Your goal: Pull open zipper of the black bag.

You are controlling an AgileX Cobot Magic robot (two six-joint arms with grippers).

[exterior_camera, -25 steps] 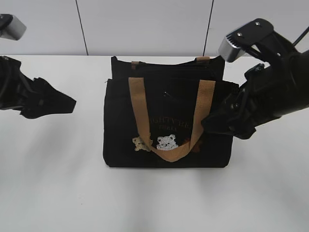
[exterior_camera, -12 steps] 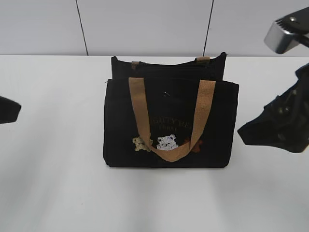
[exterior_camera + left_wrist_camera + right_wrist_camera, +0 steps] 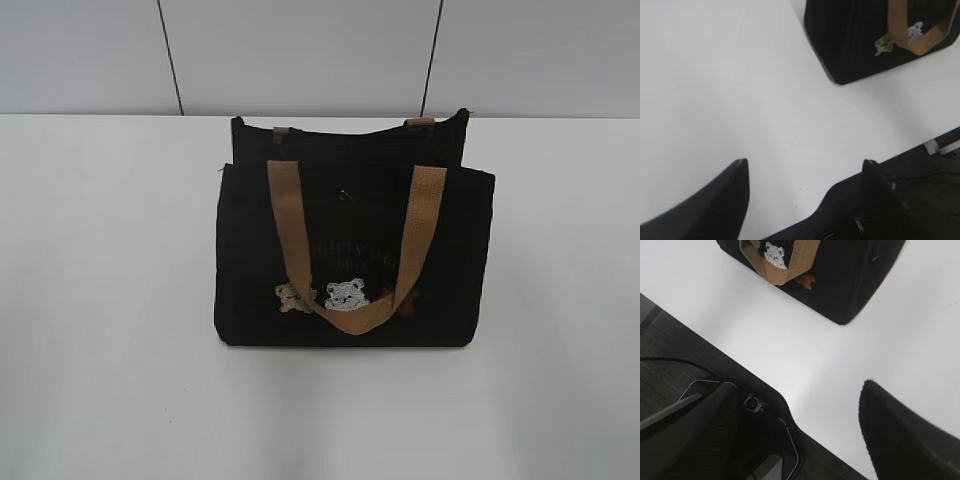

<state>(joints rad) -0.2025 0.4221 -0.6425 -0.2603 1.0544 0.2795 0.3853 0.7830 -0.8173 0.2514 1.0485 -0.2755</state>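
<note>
Exterior view puts the black bag (image 3: 350, 250) near the middle of the white table (image 3: 110, 330), standing with its printed front toward us. Along its top edge we can only just make out the zipper (image 3: 345, 196) as a small pale glint on dark fabric; whether it is closed we cannot tell. 2 tan handles show: the front one (image 3: 345, 250) hangs in a U across the front, its bend beside the small bear pictures (image 3: 346, 294), and only the ends of the rear one peek above the far edge. Faint lettering sits above the bears.

Neither arm appears in that view. From the left wrist camera we see the left gripper (image 3: 805, 175) with its jaws spread wide and nothing between them, over bare table well apart from the bag's corner. The right gripper (image 3: 805, 395) likewise stands wide and empty near the table's front edge, away from the bag.
</note>
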